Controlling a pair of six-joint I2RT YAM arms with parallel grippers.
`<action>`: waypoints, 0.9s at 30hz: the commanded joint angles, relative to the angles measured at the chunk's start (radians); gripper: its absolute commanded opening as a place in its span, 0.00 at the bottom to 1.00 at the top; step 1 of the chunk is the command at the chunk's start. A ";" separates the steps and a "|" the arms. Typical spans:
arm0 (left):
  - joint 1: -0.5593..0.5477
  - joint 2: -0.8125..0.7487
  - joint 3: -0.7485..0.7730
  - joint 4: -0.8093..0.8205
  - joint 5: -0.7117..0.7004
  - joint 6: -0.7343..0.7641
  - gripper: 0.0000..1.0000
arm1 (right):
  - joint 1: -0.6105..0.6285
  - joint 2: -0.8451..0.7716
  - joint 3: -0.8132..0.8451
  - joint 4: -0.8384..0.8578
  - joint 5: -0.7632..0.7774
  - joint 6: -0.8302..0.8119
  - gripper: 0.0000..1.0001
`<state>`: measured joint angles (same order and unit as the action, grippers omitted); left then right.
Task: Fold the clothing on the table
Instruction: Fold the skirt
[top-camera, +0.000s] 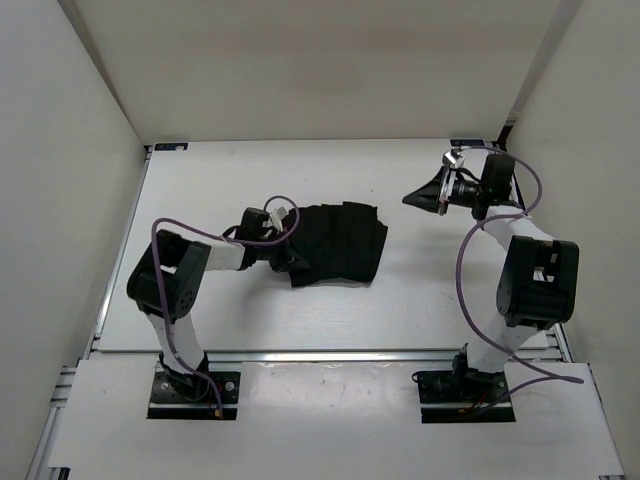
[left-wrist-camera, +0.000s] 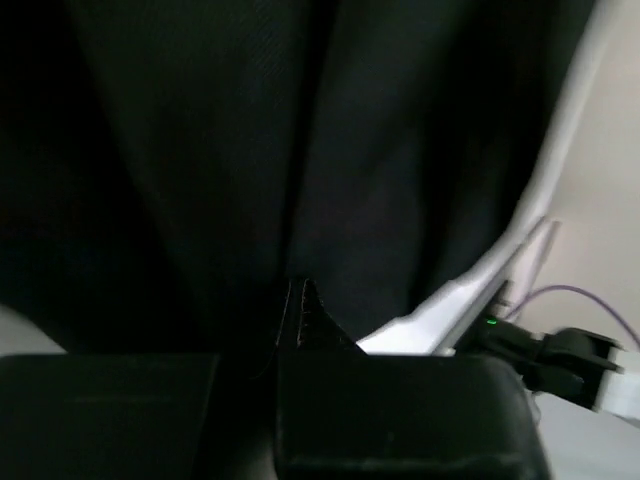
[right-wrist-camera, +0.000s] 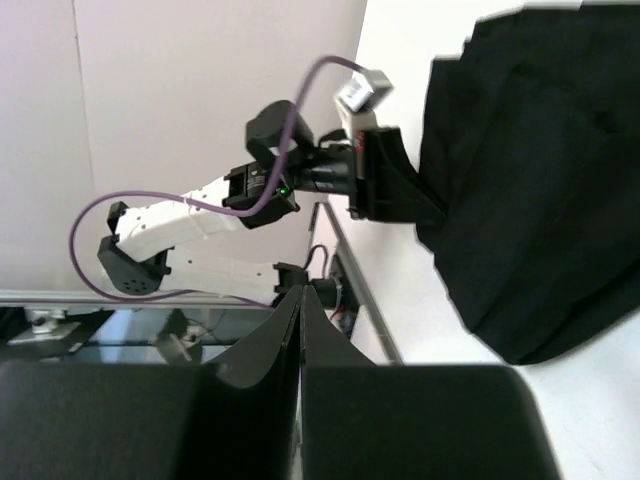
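Clothing (top-camera: 335, 245) lies bunched mid-bench (top-camera: 250, 170): soft, light, limp, best pinched at a hem corner. Left end effector (top-camera: 290, 255) closed at its left edge, hold unclear; right end effector (top-camera: 420, 197) closed, empty, well apart

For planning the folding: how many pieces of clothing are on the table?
1: the black garment lies on the table near its middle, the left gripper at its edge. Another could hide beneath.

White walls (top-camera: 300, 70) are put up on three sides, and a metal rail (top-camera: 330, 354) is laid across the front.
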<state>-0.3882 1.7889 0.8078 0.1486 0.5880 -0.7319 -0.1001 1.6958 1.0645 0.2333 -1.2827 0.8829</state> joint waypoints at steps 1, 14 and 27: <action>0.018 0.024 0.099 -0.115 -0.054 0.107 0.00 | -0.010 0.025 0.115 -0.141 0.019 -0.104 0.00; 0.037 -0.405 0.367 -0.526 -0.370 0.082 0.98 | -0.122 0.094 0.174 -0.299 0.097 -0.312 0.22; 0.282 -0.638 0.336 -1.101 -0.379 0.253 0.99 | 0.072 -0.071 0.218 -0.658 0.629 -0.751 0.47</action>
<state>-0.0963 1.2743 1.1198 -0.8783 0.2176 -0.5453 -0.1219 1.7481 1.2171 -0.2665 -0.9413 0.3626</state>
